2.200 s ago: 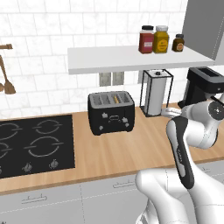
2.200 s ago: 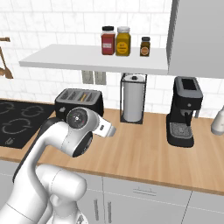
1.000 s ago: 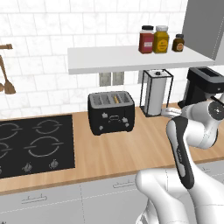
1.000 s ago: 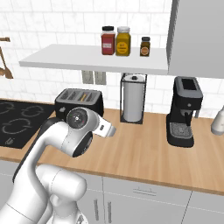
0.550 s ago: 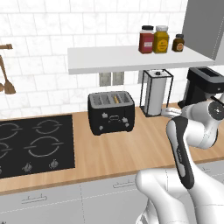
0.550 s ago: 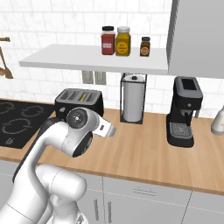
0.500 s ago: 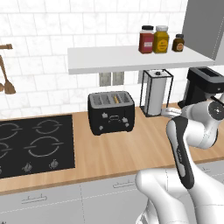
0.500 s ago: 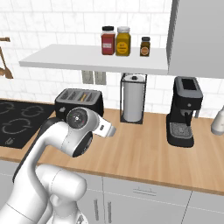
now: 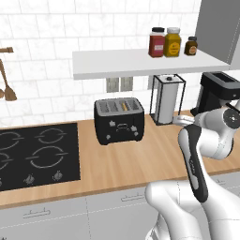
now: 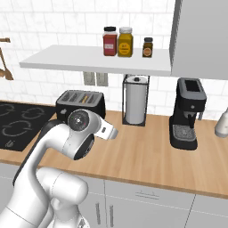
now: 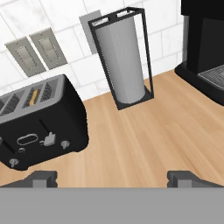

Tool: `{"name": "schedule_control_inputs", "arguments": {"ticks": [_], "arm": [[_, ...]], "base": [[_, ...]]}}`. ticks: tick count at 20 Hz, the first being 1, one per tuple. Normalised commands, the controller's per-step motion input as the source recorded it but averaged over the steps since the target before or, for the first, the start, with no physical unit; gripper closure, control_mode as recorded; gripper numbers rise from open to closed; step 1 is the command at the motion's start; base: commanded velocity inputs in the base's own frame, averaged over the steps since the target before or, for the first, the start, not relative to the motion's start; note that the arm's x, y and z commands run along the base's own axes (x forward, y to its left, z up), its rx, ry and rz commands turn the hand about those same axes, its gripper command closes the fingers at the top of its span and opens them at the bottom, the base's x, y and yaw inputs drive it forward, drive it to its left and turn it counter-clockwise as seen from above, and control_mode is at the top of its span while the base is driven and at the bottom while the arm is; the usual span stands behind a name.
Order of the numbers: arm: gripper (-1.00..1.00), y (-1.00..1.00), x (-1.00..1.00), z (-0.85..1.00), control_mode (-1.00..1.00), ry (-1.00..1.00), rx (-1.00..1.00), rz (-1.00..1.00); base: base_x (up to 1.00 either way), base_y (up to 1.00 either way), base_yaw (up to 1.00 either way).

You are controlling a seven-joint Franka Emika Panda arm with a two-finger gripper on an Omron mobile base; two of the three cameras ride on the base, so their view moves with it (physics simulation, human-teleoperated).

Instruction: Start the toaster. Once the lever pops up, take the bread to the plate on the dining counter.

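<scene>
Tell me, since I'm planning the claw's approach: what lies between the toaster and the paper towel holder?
Bare wooden counter, nothing standing between the toaster and the paper towel holder. The left base view and the hand view both show that gap.

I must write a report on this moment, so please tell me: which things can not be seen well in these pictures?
- Bread: a thin tan edge in one toaster slot, left base view; the slot hides the rest.
- Toaster front: right base view, behind the arm; hand view, cut at the left edge.
- Gripper: hand view, just the dark tips, wide apart.
- Shelf jar labels: too small.
</scene>
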Motion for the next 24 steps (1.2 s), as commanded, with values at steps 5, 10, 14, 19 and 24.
{"name": "schedule_control_inputs", "arguments": {"ticks": [5, 10, 14, 19, 24], "arm": [[-1.0, 0.0, 0.0, 0.0, -1.0, 0.0, 0.0, 0.0], [-1.0, 0.0, 0.0, 0.0, -1.0, 0.0, 0.0, 0.0], [-1.0, 0.0, 0.0, 0.0, -1.0, 0.0, 0.0, 0.0], [-1.0, 0.0, 0.0, 0.0, -1.0, 0.0, 0.0, 0.0], [-1.0, 0.0, 0.0, 0.0, -1.0, 0.0, 0.0, 0.0]], "base": [[0.0, 0.0, 0.0], [0.0, 0.0, 0.0], [0.0, 0.0, 0.0], [0.0, 0.0, 0.0], [0.0, 0.0, 0.0]]}}
